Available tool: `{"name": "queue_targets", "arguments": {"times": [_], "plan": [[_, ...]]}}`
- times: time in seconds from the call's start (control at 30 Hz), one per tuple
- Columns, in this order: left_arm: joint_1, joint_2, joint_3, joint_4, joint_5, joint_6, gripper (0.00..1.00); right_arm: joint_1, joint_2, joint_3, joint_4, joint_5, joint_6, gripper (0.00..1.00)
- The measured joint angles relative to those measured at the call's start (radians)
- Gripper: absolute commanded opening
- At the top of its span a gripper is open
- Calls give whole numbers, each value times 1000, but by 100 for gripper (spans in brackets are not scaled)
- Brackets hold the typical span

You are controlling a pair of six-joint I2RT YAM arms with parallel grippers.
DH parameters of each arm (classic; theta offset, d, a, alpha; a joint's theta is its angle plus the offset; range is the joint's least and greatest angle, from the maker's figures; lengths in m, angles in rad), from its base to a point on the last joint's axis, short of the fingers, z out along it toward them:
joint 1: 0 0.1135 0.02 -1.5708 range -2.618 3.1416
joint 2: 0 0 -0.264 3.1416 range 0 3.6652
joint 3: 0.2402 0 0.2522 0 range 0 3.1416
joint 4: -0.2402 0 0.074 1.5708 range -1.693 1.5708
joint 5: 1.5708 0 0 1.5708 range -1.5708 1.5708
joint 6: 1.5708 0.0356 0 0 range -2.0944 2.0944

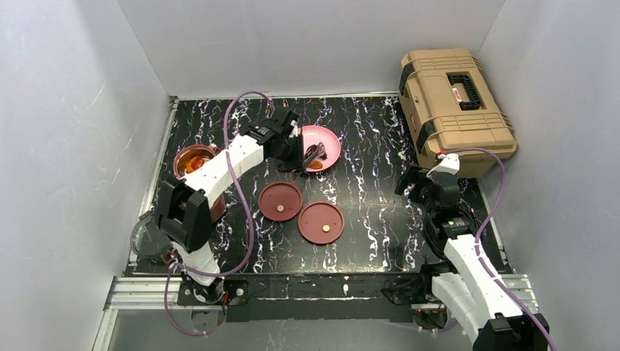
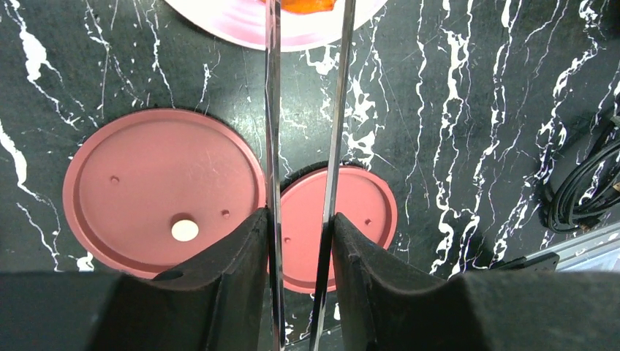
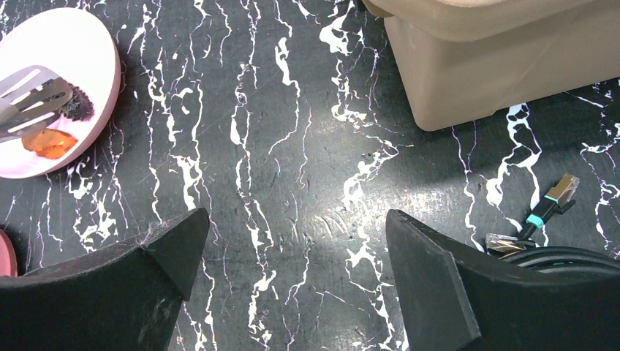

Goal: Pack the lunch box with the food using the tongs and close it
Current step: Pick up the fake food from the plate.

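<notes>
The right gripper [image 3: 297, 214] hovers over the marbled counter [image 1: 373, 183], its jaws spread wide and empty. Farther in, two maroon lids [image 1: 281, 201] lie flat side by side. Above them, the left gripper [image 2: 301, 219] has its jaws narrowly parted, pressing both arms of the tongs [image 2: 333, 146], whose tips sit over a dark purple food piece [image 3: 50, 142] on the pink plate [image 1: 333, 139]. A lunch box bowl [image 1: 196, 159] holding orange pieces stands at far left.
</notes>
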Motion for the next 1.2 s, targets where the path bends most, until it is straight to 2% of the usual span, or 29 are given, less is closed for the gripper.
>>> {"name": "queue_targets", "arguments": {"times": [0.3, 0.6, 1.2], "plan": [[0, 97, 85, 12, 3, 16, 32, 0, 0, 0, 0, 0, 0, 100], [4, 108, 100, 21, 11, 40, 13, 0, 1, 0, 0, 0, 0, 100], [4, 32, 99, 16, 3, 97, 8, 0, 1, 0, 0, 0, 0, 100]]}}
